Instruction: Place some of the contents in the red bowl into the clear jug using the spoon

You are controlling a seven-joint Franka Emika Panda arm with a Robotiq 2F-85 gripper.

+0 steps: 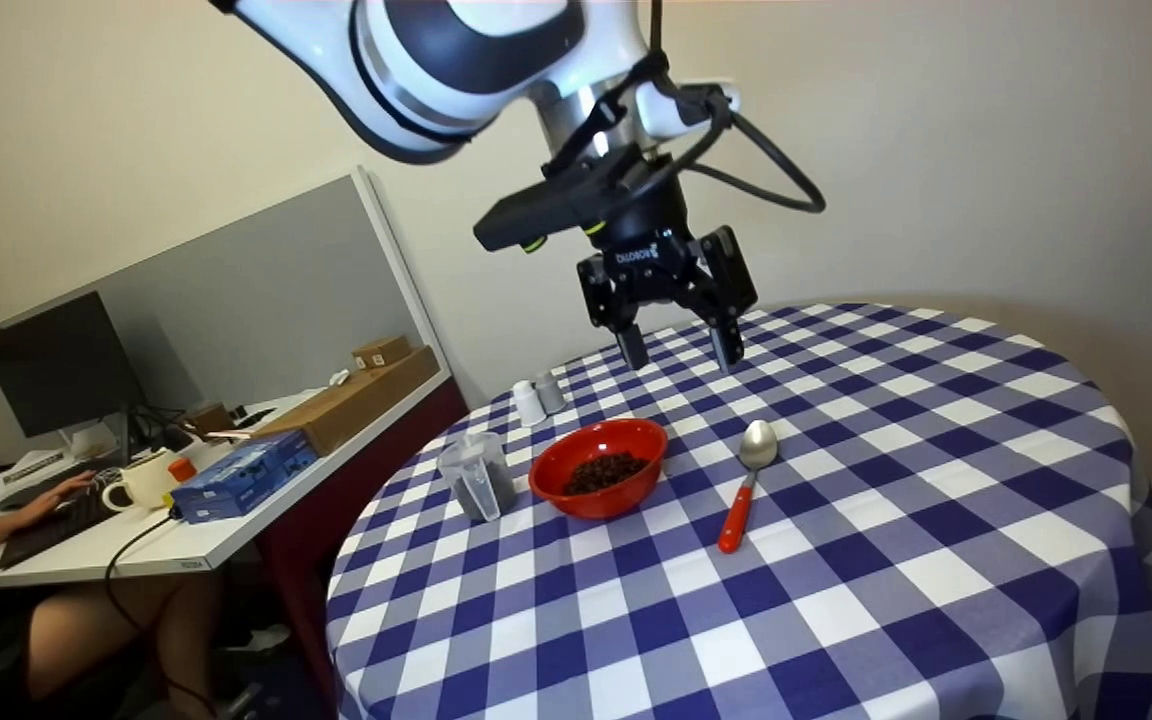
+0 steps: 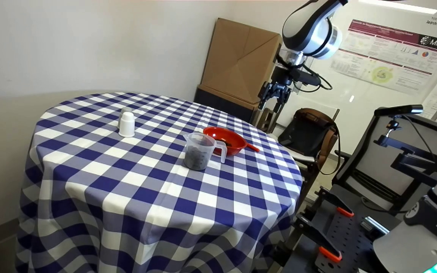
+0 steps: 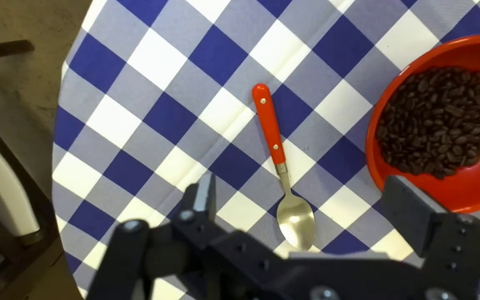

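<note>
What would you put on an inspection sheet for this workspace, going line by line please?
Surface: blue-and-white checked fabric tablecloth, lightly creased.
Job's things: round red bowl holding a heap of small dark brown beans; handled clear plastic jug, upright, lower part dark, contents unclear; orange-red-handled metal spoon, lying beside the bowl, not touching it.
Clutter: small white shaker and small grey shaker, standing close together.
Grippers: black two-finger gripper, open above the tablecloth, holding nothing.
Cables: black cable looped beside the white-and-black robot arm.
Surroundings: white desk, partly visible person.
</note>
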